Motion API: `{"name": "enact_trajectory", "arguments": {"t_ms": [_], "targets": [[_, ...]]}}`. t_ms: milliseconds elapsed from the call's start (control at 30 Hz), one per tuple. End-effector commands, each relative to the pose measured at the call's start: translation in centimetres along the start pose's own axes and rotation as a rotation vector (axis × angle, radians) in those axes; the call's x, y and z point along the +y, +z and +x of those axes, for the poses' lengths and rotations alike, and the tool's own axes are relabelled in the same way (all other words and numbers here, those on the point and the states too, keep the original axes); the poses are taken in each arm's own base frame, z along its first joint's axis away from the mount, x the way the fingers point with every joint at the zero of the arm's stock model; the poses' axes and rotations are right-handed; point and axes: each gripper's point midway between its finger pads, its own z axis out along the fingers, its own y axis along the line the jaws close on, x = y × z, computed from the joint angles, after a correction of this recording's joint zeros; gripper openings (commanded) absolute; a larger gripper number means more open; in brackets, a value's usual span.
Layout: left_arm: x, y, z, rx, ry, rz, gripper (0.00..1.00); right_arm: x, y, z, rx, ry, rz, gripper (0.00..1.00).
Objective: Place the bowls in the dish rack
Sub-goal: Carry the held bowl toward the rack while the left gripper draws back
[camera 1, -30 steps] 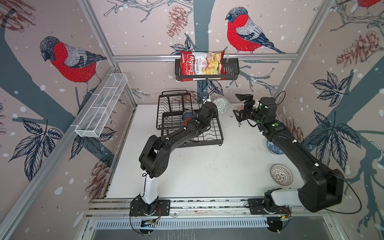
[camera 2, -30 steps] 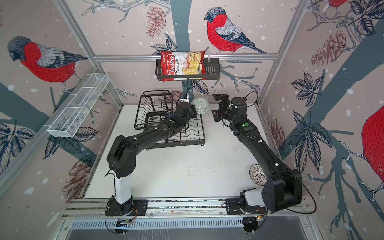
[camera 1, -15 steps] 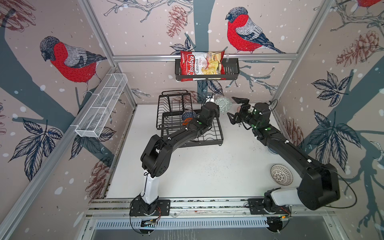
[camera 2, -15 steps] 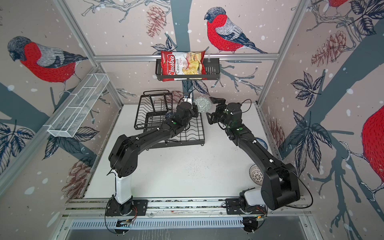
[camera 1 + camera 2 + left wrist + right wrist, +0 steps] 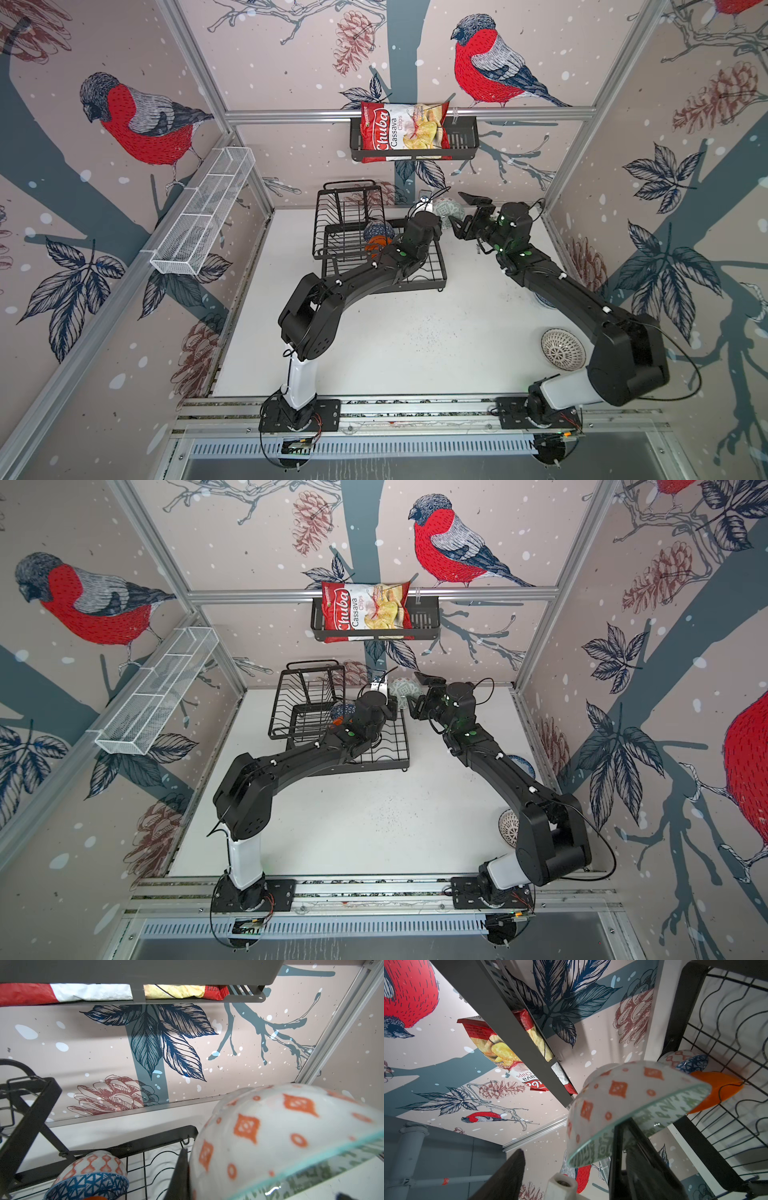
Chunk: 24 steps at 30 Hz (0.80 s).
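Bird-and-pinecone wallpaper (image 5: 137, 124), aluminium frame (image 5: 291, 114), white table (image 5: 415, 340) — mesh basket (image 5: 203, 216) left, black shelf (image 5: 463, 141) with chips bag (image 5: 399, 131) rear.

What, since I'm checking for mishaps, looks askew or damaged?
Nothing spilled or visibly broken. Only the grey-green patterned bowl stands out: tilted, pinched by its rim in the left gripper beside the black wire dish rack.

Both top views are bright, sharp and evenly lit from above, with wide-angle stretch toward the edges. Shadows on the table (image 5: 415, 340) are faint and soft. In the left wrist view the bowl (image 5: 280, 1136) sits close and blurred, with glare on its rim, while the far wall (image 5: 207, 1053) is crisp. The right wrist view is dimmer, and the bowl is slightly soft.
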Motion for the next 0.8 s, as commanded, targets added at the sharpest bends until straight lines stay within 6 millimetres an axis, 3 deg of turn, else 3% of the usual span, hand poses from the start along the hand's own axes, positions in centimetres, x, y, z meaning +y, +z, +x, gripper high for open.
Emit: {"name": "enact_trajectory", "arguments": {"t_ms": [0, 367, 767], "targets": [[0.6, -0.7, -2.6, -0.089, -0.05, -0.027, 0.0, 1.3, 0.4, 0.1, -0.006, 0.003, -0.048, 0.71], [-0.1, -2.4, -2.6, -0.097, -0.036, -0.019, 0.0, 0.4, 1.1, -0.5, -0.027, 0.009, -0.036, 0.43], [0.4, -4.8, -1.8, -0.085, -0.002, -0.063, 0.0, -0.4, 2.2, 1.1, 0.044, 0.008, -0.012, 0.14]]}}
